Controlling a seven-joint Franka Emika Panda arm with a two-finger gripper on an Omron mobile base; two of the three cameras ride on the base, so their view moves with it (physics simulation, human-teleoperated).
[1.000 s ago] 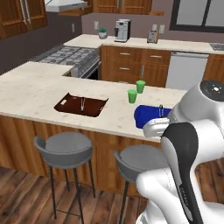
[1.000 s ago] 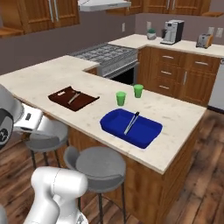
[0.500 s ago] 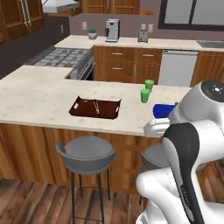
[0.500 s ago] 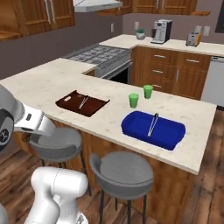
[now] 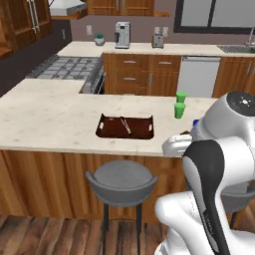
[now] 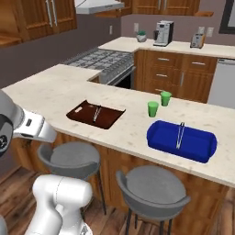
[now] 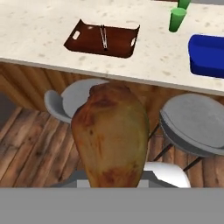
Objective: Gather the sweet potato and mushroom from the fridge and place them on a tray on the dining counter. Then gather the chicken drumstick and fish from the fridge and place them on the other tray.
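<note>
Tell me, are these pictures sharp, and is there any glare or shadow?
Hand view: the sweet potato looms huge, slightly soft. Left base view: the brown tray looks crisp, evenly lit. Right base view: the blue tray carries a faint sheen; no strong shadows.

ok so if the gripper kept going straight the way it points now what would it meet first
Probably the grey stool just past the sweet potato it holds, or the wood front of the dining counter behind it. Depth is unclear; it points below the countertop, not at the brown tray.
</note>
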